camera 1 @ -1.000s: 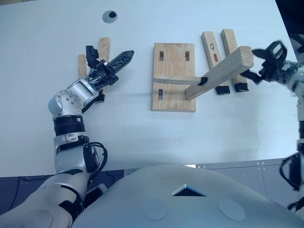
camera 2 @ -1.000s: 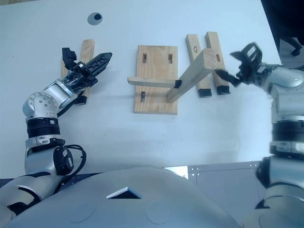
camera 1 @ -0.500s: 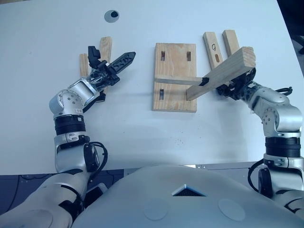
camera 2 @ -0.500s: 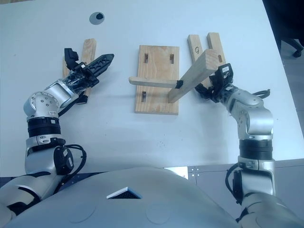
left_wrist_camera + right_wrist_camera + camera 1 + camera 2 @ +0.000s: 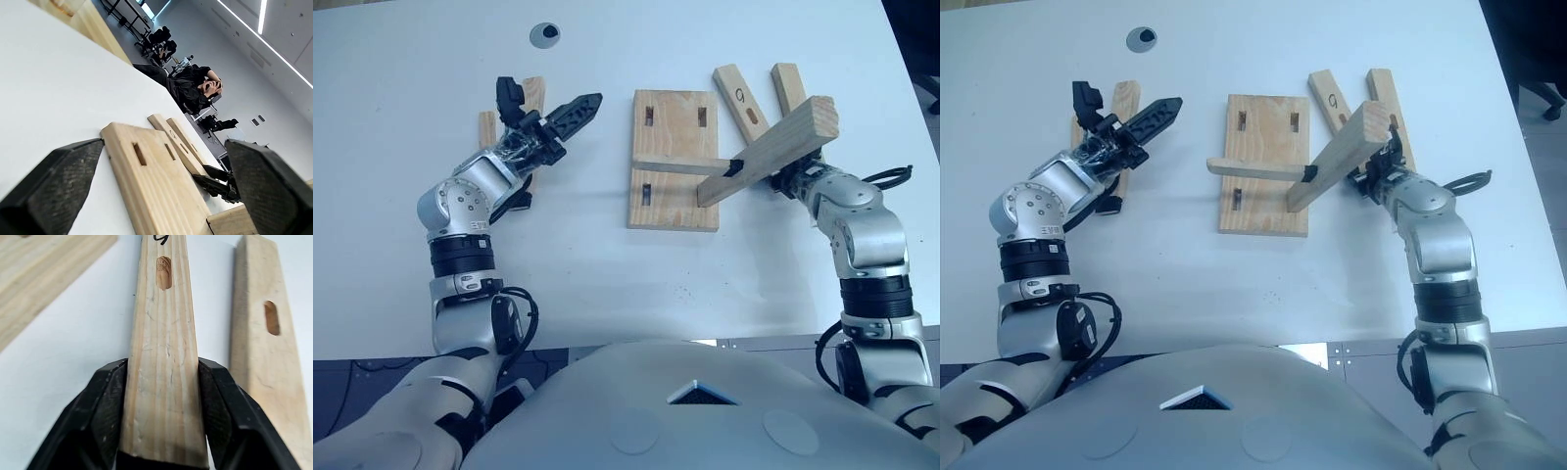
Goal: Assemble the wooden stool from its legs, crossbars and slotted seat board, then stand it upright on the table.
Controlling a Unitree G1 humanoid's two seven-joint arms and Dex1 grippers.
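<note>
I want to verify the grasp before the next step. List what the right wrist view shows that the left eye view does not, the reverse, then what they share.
Right wrist view adds: the right gripper with its jaws clamped on both sides of the marked leg, near its end. Left eye view adds: the whole slotted seat board, the raised leg with a crossbar over the board, and the open left gripper above two wooden pieces. Shared: the marked leg, the second leg beside it without touching, the white table.
</note>
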